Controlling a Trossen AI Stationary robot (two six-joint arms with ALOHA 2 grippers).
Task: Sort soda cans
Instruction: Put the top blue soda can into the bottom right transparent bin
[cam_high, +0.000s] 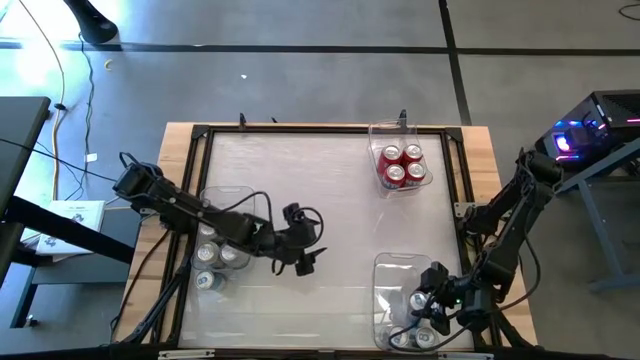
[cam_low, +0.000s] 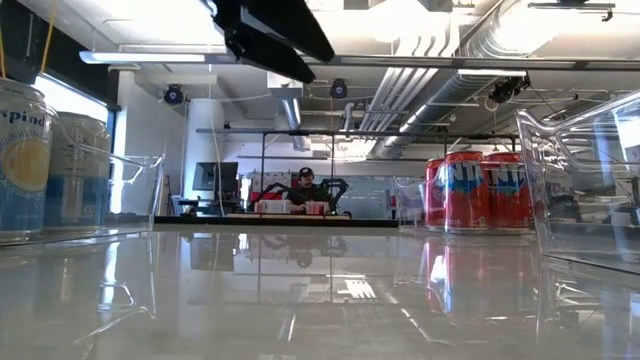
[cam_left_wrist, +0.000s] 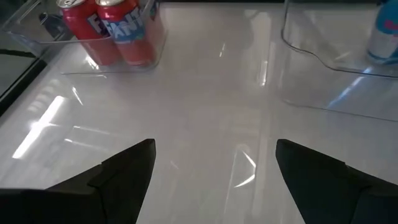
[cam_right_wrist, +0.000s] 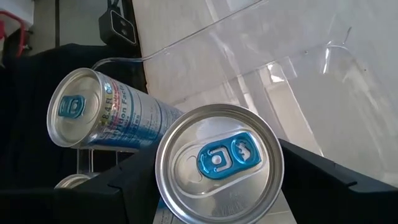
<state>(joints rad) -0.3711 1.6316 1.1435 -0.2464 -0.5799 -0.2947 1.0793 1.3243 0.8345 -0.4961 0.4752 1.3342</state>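
My right gripper is down in the clear bin at the table's near right, still part open around a silver soda can with a blue tab. A second silver-and-blue can is beside it, and a third can top shows at the edge. My left gripper hangs open over bare table near the middle, its fingers wide apart. Silver cans stand in the left bin. Red cans stand in the far bin. My right gripper has the silver can between its two fingers, one on each side of the body just under the top rim. It comes from above, pointing down, with the can's top facing the wrist camera. The can hides its own lower end.
Three clear plastic bins sit on the white tabletop: left, far right, near right. A dark frame edges the table. Open tabletop lies between the bins. A person sits far behind the table.
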